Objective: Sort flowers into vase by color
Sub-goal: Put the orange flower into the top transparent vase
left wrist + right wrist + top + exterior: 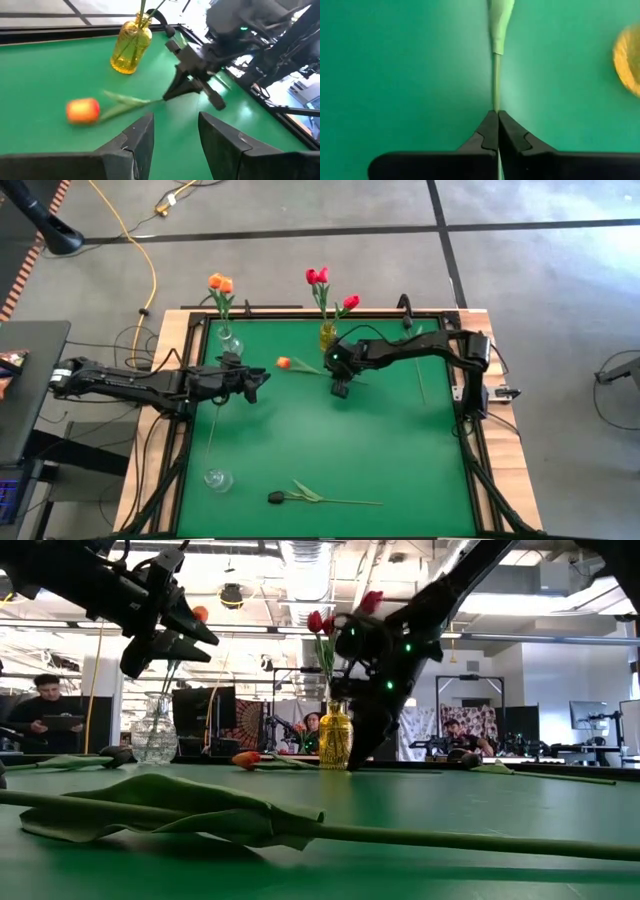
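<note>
Right gripper point(497, 120) is lowered onto the green table point(380, 450) just in front of the yellow vase point(327, 335), its jaws pressed together on the thin green stem of the orange tulip point(284, 363). The stem runs straight out from between the fingertips; the flower's head lies on the table toward the left gripper point(262, 379). That gripper hovers near the head, jaws spread and holding nothing. A dark tulip point(277, 498) lies near the table's front edge.

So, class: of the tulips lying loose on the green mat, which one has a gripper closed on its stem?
The orange tulip beside the yellow vase: the right gripper pinches its stem. The dark tulip lies untouched.
</note>
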